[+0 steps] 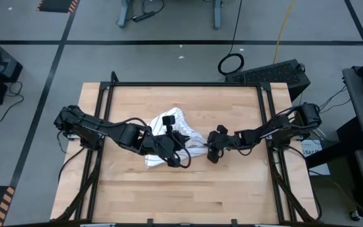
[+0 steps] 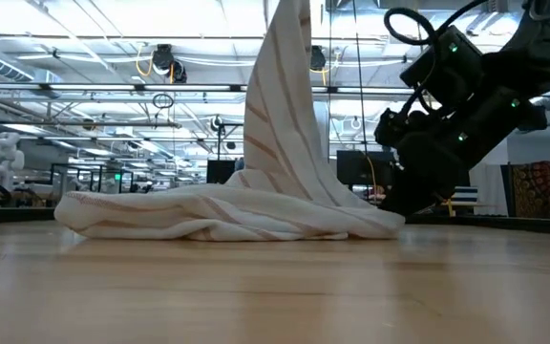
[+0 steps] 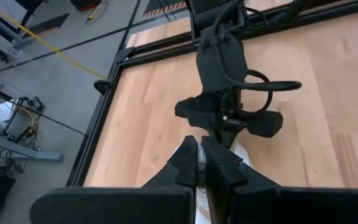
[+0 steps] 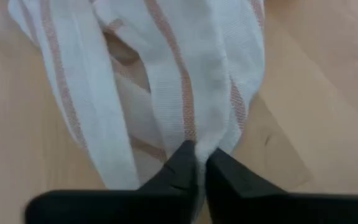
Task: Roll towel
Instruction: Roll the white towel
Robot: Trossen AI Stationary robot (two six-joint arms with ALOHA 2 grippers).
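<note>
The towel [image 2: 256, 205], white with narrow reddish-brown stripes, lies bunched on the wooden table, and one part of it rises steeply up out of the low view [image 2: 285, 76]. My left gripper [image 1: 183, 159] is shut on that raised part, high over the table's middle. My right gripper [image 4: 196, 163] is shut low at the towel's end toward the table's right edge [image 2: 385, 222]. In the high view the right gripper [image 1: 210, 150] sits just right of the cloth [image 1: 172, 132]. My left gripper pinches white cloth [image 3: 194, 198] between its two shut fingers, slanting downward toward the right arm. The cloth hangs below it in a tall drape, and the towel's lower part [image 2: 208, 218] lies on the table. My own fingers hide which part I hold. My right gripper has its shut fingertips at the towel's bunched edge [image 4: 194, 144], coming in slanting down from the table's right side. Several folds gather at the tips. This end of the towel stays on the table.
A black frame [image 1: 188, 84] runs around the wooden table [image 1: 188, 195]. Bare wood lies toward the near edge and to both sides of the towel. A keyboard [image 1: 273, 72] sits off the table's right side, level with its nearer half.
</note>
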